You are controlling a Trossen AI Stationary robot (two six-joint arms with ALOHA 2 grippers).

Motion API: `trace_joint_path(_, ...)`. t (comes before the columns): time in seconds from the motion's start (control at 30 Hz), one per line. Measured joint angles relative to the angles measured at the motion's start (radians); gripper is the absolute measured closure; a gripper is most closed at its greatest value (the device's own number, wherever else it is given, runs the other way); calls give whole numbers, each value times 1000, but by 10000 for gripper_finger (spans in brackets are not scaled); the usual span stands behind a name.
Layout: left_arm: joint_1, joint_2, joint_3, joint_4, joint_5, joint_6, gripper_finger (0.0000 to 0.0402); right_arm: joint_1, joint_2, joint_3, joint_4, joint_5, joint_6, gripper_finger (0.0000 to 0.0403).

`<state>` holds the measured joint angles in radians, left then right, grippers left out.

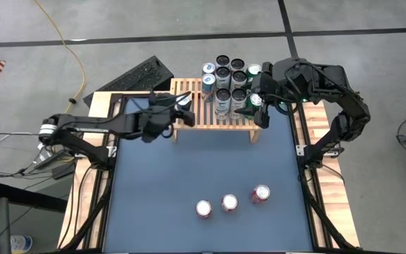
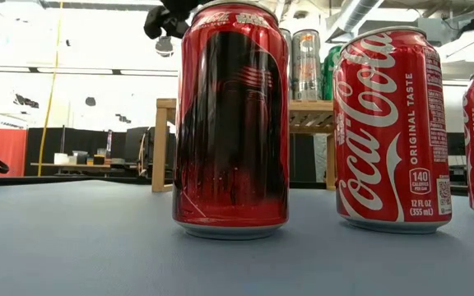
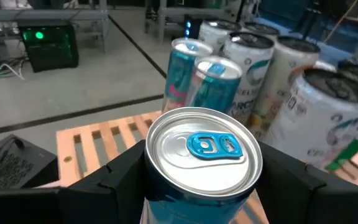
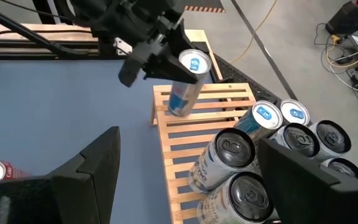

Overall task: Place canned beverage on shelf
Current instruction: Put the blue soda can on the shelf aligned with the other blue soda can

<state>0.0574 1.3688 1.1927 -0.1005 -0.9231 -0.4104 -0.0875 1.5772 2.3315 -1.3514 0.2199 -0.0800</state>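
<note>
My left gripper [image 4: 166,37] is clamped on a slim blue can [image 3: 201,155], holding it tilted above the shelf [image 1: 189,116], at its bare left end, where slats are free. My right gripper [image 1: 258,106] waits, fingers apart, beside the stocked cans [image 1: 230,81]. Three red cans [image 1: 230,203] remain on the table [image 1: 161,183].

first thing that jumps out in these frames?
The left gripper holds a slim blue can over the bare left part of the shelf. Beside it, a tight cluster of cans fills the shelf's right part, with the right gripper open at its edge. Three red cola cans wait at the table's near side.
</note>
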Motion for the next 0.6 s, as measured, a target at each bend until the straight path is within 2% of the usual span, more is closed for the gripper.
trace_joint_path(0.23, 14, 58, 68, 58, -2, 4, 167, 0, 0, 0, -1, 0, 5, 88)
trace_joint_path(0.6, 37, 115, 74, 211, 5, 11, 170, 0, 0, 0, -1, -1, 4, 88)
